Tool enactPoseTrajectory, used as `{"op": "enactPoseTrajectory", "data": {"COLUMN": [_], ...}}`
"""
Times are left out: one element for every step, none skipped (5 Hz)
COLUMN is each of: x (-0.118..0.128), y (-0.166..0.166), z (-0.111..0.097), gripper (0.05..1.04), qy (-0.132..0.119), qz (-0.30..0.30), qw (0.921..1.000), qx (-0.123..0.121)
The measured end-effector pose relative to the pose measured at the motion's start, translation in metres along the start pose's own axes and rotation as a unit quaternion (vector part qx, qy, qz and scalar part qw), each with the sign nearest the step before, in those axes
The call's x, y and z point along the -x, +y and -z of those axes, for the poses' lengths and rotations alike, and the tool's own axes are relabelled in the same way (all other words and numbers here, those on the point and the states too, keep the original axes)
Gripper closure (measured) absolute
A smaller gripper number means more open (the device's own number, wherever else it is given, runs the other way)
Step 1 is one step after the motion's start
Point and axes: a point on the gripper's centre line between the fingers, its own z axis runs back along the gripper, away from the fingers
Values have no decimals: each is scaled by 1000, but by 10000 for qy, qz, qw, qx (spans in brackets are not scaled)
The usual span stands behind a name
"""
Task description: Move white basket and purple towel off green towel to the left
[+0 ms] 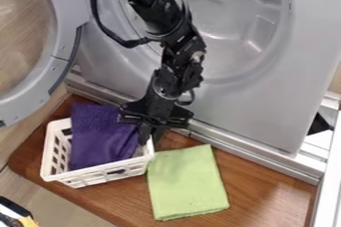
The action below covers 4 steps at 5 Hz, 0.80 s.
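1. Appliance, grey, 1 o'clock of view; round door swung out at 10.

2. Board, brown wood, approx. 6 o'clock; bears the goods below.

3. Arm, black, in from 11-12 o'clock, angled down twd. basket.

4. Basket, white plastic, 7-8 o'clock, upright; sits at 9-10 o'clock of green towel, its near-side corner up against or just beside that towel's edge.

5. Green towel, 6 o'clock, flat on board.

6. Purple towel, 8 o'clock, in basket, bunched, upper part over far rim.

7. Gripper, black, 6-7 o'clock, at basket's 3 o'clock end. State: can't tell whether spread or pinching the rim; dark parts merge there, poss. a hold.

Handling notes (judgement): step in hand = finishing the leftward shift, mostly done. If rim is held, ease basket twd. 9 o'clock, low & level, so purple towel rides along & green isn't dragged. Mind board's edge at 8. Then let go, lift twd. 12, w/o snagging lattice or cloth.
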Motion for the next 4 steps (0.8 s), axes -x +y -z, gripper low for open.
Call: {"op": "enactPoseTrajectory", "data": {"x": [-7, -12, -9, -7], "y": [-1, -11, -24, -30], "z": [-4, -11, -17, -21], "gripper": [781, 484, 178, 72], "qy": [-30, -138, -220, -258], "qz": [-135, -7, 236, 384], "qw": [9999, 9999, 9993, 9988], "qx": [3, 94, 186, 188]}}
